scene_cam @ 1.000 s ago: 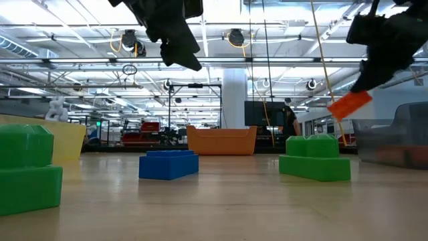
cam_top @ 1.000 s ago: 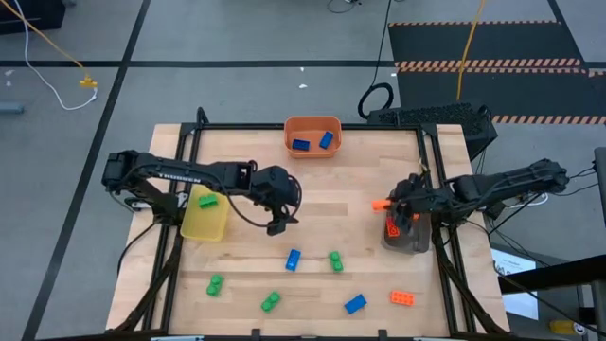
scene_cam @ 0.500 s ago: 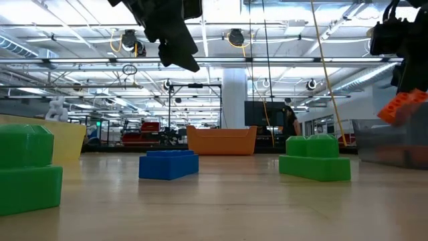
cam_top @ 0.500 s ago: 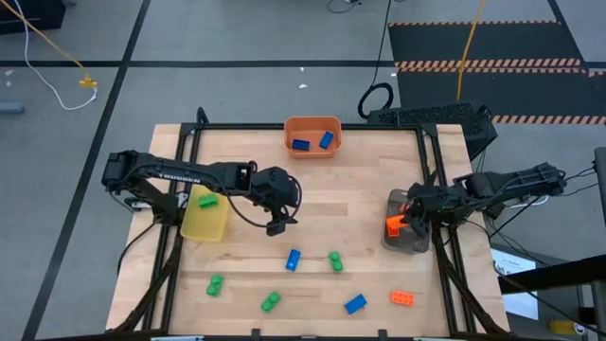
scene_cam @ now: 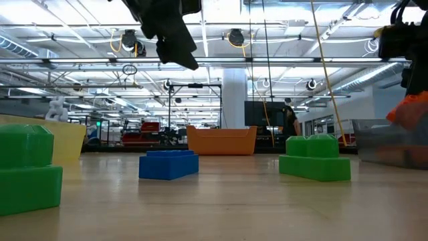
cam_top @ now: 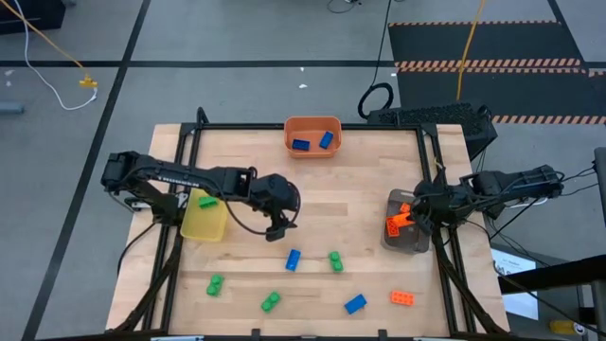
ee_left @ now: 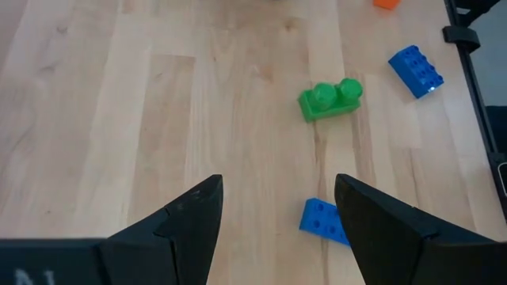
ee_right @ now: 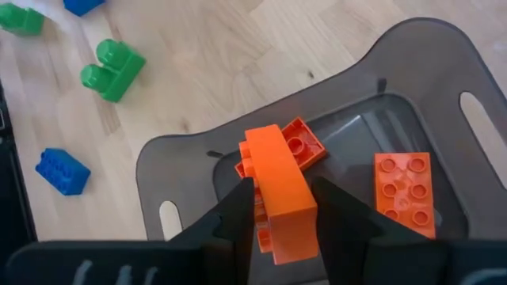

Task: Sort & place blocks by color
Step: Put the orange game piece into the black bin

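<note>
**Orange brick carried over the grey bin, release not yet made**

Left to right. The yellow bin (cam_top: 204, 216) at the table's left edge holds one green brick (cam_top: 206, 200). Beside it the left gripper (cam_top: 276, 227) hangs above bare wood with its fingers apart and empty, about where it was a second ago; the left wrist view shows a blue brick (ee_left: 323, 221) and a green brick (ee_left: 330, 98) on the table ahead of it. Along the near part of the table lie more loose blocks, among them a green brick (cam_top: 215, 283), a blue brick (cam_top: 355, 303) and an orange brick (cam_top: 402, 297). The orange bin (cam_top: 312, 134) at the far edge holds two blue bricks. At the right, the right gripper (cam_top: 405, 217) has moved in the last second from beside the grey bin (cam_top: 405, 235) to directly above it. Its fingers are clamped on an orange brick (ee_right: 279, 192), seen in the right wrist view over two orange bricks already inside. By this judgement the carry is complete and only the drop remains; several blocks are still unsorted
</note>
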Available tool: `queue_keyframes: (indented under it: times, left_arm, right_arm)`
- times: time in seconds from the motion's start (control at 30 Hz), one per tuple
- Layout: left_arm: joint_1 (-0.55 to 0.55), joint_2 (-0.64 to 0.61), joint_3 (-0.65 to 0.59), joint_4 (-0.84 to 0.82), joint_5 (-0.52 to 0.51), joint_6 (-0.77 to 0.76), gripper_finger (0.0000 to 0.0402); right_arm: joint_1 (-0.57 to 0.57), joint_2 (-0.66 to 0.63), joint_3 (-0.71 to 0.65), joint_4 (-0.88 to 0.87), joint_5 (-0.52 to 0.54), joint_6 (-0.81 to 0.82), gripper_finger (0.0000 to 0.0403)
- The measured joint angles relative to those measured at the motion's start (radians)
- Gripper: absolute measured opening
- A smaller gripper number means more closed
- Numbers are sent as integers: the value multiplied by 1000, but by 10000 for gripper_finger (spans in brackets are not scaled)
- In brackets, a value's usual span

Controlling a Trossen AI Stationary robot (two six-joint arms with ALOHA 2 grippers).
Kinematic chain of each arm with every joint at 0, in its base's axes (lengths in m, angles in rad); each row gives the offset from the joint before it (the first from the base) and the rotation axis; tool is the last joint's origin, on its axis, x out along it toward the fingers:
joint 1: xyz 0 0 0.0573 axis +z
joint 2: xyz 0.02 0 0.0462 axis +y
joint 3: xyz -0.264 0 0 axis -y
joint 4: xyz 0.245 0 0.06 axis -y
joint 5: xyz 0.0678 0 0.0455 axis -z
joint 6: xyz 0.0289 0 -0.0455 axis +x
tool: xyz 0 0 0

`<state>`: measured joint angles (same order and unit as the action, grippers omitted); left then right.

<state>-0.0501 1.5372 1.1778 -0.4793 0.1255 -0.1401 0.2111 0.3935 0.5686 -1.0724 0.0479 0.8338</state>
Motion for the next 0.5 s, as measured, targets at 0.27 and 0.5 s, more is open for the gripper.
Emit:
queue_keyframes:
  times: [0.27, 0.5]
  left_arm:
    - [-21, 0, 0, 0, -6, 1, 243]
    - [-45, 0, 0, 1, -6, 10, 243]
  right_arm:
    - [0, 0, 0, 13, -3, 36, 134]
    - [0, 0, 0, 34, -50, 37, 178]
